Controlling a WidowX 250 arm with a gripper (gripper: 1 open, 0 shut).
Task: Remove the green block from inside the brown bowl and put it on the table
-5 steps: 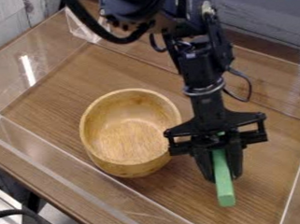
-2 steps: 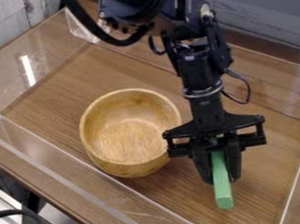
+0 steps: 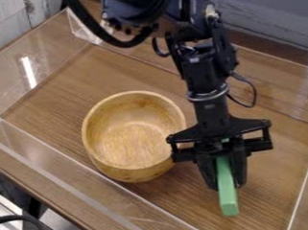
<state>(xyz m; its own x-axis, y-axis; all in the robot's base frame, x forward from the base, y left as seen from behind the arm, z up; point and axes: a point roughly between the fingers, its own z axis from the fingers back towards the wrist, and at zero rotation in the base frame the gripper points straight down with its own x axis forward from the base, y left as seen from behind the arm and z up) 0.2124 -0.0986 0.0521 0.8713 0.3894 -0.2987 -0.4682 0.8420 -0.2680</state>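
The green block (image 3: 228,188) is a long bright green bar, tilted with its lower end close to the table (image 3: 78,77) just right of the brown bowl (image 3: 133,136). My gripper (image 3: 223,158) is shut on the block's upper end, its black fingers pointing steeply down. Nothing lies inside the light wooden bowl, which sits on the table to the left of the gripper and almost touches its left finger. Whether the block's lower tip touches the tabletop I cannot tell.
Clear acrylic walls (image 3: 39,55) run along the table's edges, with the front wall (image 3: 135,212) close below the bowl and block. The black arm (image 3: 200,57) rises behind the gripper toward the upper middle.
The green block and the gripper have sunk very slightly toward the front edge; the bowl has kept still.
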